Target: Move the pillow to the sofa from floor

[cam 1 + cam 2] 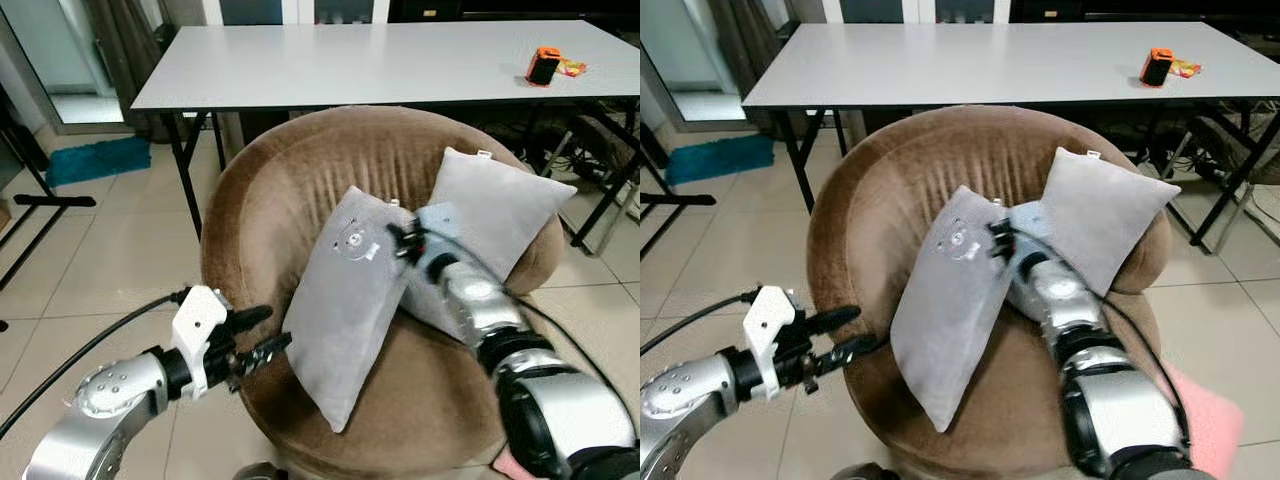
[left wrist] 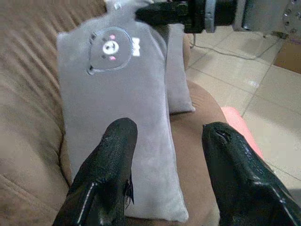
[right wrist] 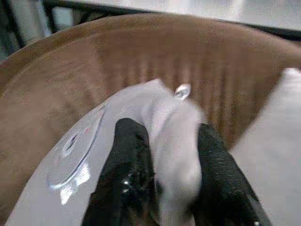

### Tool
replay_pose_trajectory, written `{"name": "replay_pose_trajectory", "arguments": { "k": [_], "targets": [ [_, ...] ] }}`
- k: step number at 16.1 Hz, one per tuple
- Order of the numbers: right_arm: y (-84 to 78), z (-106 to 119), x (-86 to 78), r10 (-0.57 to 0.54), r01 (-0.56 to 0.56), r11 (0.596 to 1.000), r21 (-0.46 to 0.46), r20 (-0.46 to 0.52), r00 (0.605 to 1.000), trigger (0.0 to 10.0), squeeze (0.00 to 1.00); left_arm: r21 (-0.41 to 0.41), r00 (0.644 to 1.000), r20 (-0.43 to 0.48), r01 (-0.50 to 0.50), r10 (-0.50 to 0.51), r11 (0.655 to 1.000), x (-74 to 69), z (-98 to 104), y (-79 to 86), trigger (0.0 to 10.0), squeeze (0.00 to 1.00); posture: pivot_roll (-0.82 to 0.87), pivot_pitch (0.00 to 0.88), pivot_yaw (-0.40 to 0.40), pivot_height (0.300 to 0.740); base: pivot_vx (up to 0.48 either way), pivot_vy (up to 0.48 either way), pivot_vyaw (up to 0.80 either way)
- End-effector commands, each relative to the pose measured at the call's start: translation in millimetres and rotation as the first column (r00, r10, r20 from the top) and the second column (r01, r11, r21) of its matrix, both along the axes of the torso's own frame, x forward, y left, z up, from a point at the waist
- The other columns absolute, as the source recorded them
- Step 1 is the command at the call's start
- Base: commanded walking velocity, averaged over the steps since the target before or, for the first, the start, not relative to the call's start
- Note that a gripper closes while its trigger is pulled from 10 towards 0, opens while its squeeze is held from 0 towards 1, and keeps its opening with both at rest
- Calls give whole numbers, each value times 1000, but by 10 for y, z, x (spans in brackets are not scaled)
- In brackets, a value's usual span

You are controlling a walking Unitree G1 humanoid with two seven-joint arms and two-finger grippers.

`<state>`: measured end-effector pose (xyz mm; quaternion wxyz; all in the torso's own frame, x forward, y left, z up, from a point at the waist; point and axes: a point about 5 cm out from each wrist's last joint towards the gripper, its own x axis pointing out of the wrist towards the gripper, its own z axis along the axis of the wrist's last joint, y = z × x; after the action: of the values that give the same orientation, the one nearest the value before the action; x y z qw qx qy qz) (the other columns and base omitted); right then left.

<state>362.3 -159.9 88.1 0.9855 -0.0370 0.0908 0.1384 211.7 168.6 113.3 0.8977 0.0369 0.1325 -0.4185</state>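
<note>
The round brown sofa (image 1: 300, 190) holds two grey cushions: the pillow (image 1: 345, 300) with a small bear patch stands on its lower end on the seat, leaning back against the backrest, and a second grey pillow (image 1: 495, 210) rests just beside it toward the robot's right. The right gripper (image 1: 405, 240) has its two black fingers (image 3: 129, 160) clamped on the patched pillow's upper corner, fabric bunched between them. The left gripper (image 1: 262, 332) hovers near the pillow's lower left edge, its fingers (image 2: 110, 165) apart and not touching it. Behind the sofa stands a white table (image 1: 350, 60) carrying an orange and black object (image 1: 543, 66). The floor (image 1: 110, 250) is pale tile, with a teal mat (image 1: 95, 160) lying well off to the left.
</note>
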Motion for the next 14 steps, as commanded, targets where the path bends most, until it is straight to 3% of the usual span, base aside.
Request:
{"name": "replay_pose_trajectory", "arguments": {
  "k": [1,5,6,8,10,11,14],
  "targets": [
    [-91,135,62,-32,31,999,33,51,998,10000,1000,4,1000,8,-13,13,1000,21,-15,-4,10000,0,21,0,43,740,0,0,0],
    [-346,221,-20,-42,19,990,137,162,986,10000,1000,-60,974,104,-198,203,978,125,-2,-75,10000,0,-2,0,29,740,0,0,0],
    [-344,184,-96,-71,35,979,198,175,982,10000,1000,-72,952,126,-273,280,959,174,-4,-87,10000,0,-7,0,24,740,0,0,0],
    [-283,128,-202,-57,23,977,212,155,986,10000,1000,-64,934,154,-315,322,947,215,-5,-98,10000,0,-20,0,28,740,0,0,0],
    [-128,136,-617,-67,34,976,214,154,986,10000,1000,-18,884,229,-414,407,910,268,-53,-79,10000,0,-47,0,18,740,0,0,0],
    [-131,98,-777,-113,83,971,223,126,986,10000,1000,-15,862,246,-454,443,891,280,-69,-59,10000,0,-54,0,14,740,0,-259,-781],
    [-117,-37,-1026,-175,160,958,237,47,983,10000,1000,-15,839,253,-494,481,869,278,-96,-47,10000,0,-66,0,20,740,0,-266,-794]
  ]
}}
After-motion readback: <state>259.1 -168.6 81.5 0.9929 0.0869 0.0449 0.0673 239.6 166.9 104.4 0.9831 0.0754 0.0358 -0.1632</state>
